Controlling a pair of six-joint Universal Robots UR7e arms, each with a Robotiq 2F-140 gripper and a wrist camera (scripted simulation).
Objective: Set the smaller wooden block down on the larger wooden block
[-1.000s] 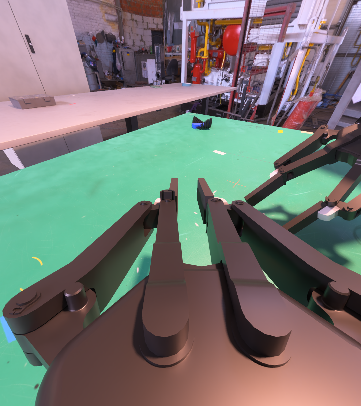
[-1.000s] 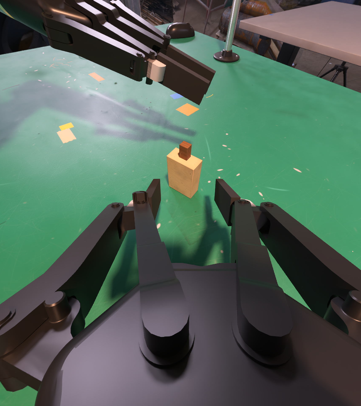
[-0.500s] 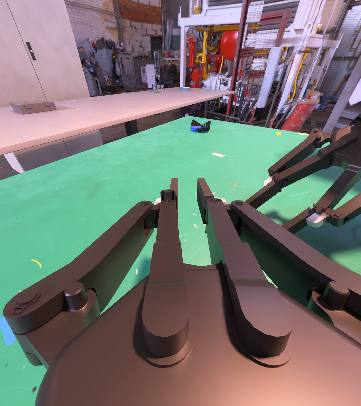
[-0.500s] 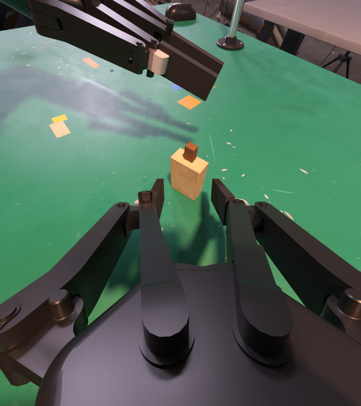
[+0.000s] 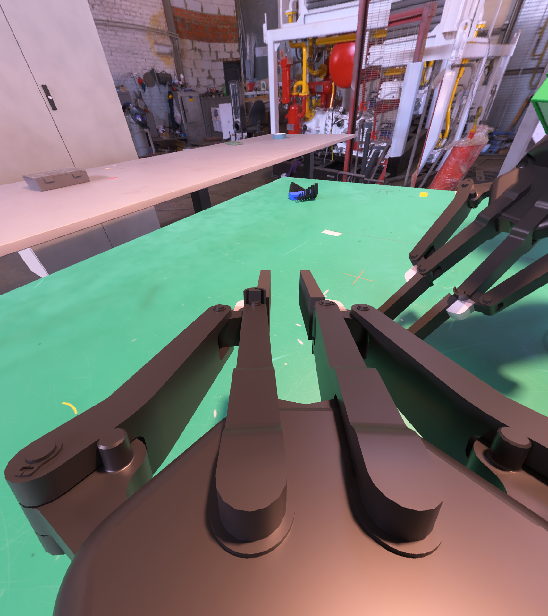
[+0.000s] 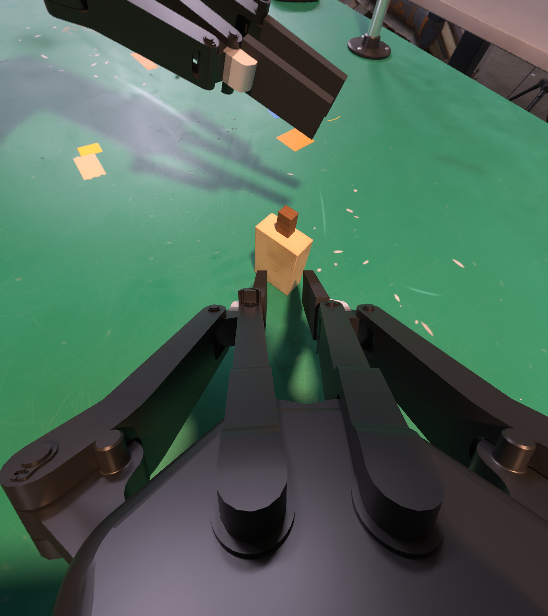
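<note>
In the right wrist view a small dark brown wooden block (image 6: 286, 221) stands upright on top of a larger pale wooden block (image 6: 279, 258) on the green table (image 6: 432, 200). My right gripper (image 6: 285, 283) is just in front of the pale block, above the table, with its jaws drawn close and nothing between them. My left gripper (image 5: 285, 283) is shut and empty over bare green table. It also shows in the right wrist view (image 6: 319, 110), hovering beyond the blocks. Much of the right gripper shows at the right of the left wrist view.
A set of hex keys in a blue holder (image 5: 302, 193) lies at the table's far edge. A long pale table (image 5: 166, 180) with a grey box (image 5: 56, 178) stands beyond. A pole base (image 6: 369, 46) and orange tape patches (image 6: 294, 139) are on the green table.
My right gripper's jaws have closed from wide apart to a narrow gap and it has edged closer to the stacked blocks. The left gripper has tilted up slightly.
</note>
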